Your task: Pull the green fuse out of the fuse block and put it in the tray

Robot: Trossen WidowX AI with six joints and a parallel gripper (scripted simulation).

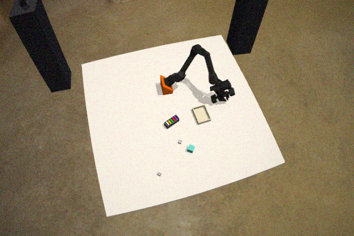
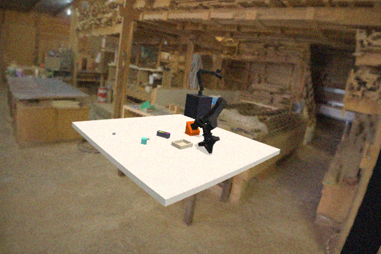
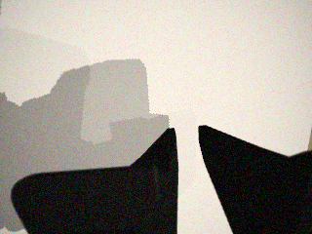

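The black fuse block [image 1: 172, 123] lies near the middle of the white table, and it also shows in the exterior view [image 2: 162, 134]. It holds a row of coloured fuses. The green fuse [image 1: 171, 120] sits in the middle of the row, seated in the block. The beige tray [image 1: 201, 114] lies just right of the block and is empty; the exterior view shows it too [image 2: 181, 144]. My gripper [image 1: 221, 98] hangs low over bare table, behind and to the right of the tray, far from the block. In the wrist view the fingers stand nearly together with nothing between them.
The arm's orange base [image 1: 165, 85] stands behind the block. A teal cube [image 1: 191, 148] and two small grey cubes [image 1: 179, 141] [image 1: 159, 173] lie nearer the front. Two dark pillars [image 1: 40, 42] [image 1: 250, 10] stand off the table's back corners.
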